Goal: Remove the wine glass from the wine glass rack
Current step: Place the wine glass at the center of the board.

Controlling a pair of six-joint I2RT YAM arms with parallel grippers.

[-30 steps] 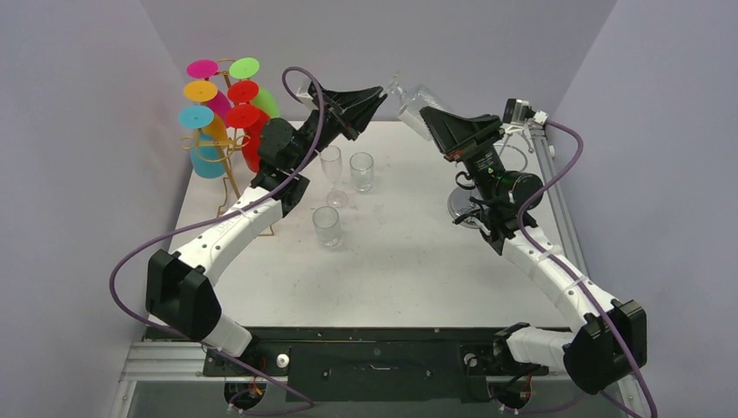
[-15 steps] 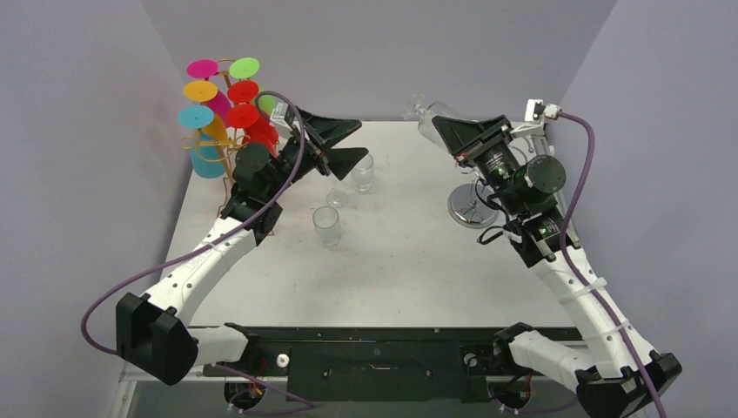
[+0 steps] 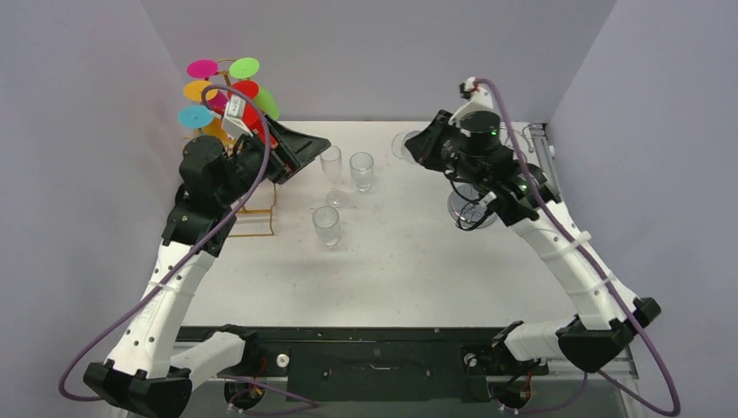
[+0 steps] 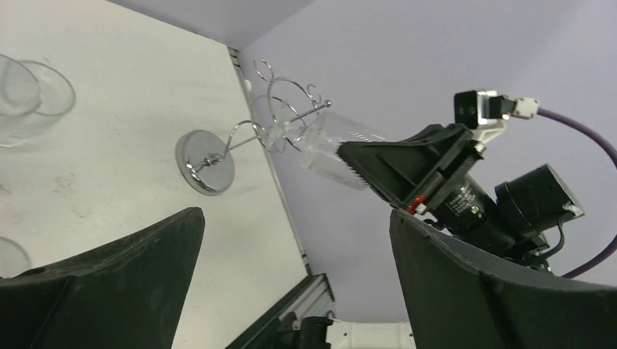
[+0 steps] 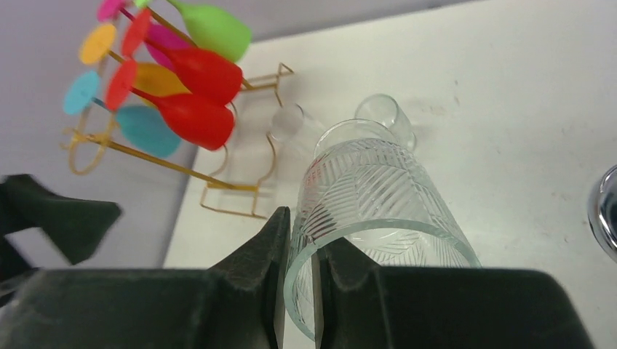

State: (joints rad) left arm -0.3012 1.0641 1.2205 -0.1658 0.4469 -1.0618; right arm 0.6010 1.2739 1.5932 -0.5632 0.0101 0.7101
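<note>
The right arm arches high over the far side of the worktop (image 3: 409, 261). Its right claw (image 5: 300, 233) pinches the rim of a clear ribbed wine glass (image 5: 371, 193), which hangs tilted in the air beside the chrome rack (image 4: 206, 153). The left arm stands tall by the gold rack (image 5: 231, 188), with the left claw (image 3: 306, 157) spread wide and empty.

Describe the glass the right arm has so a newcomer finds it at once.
Start at the back right of the white table, by the chrome rack with the round base. The right gripper there is shut on the rim of a clear glass. Unlike the plain clear glasses mid-table and the coloured glasses at back left, its wall is cut with slanted lines.
</note>
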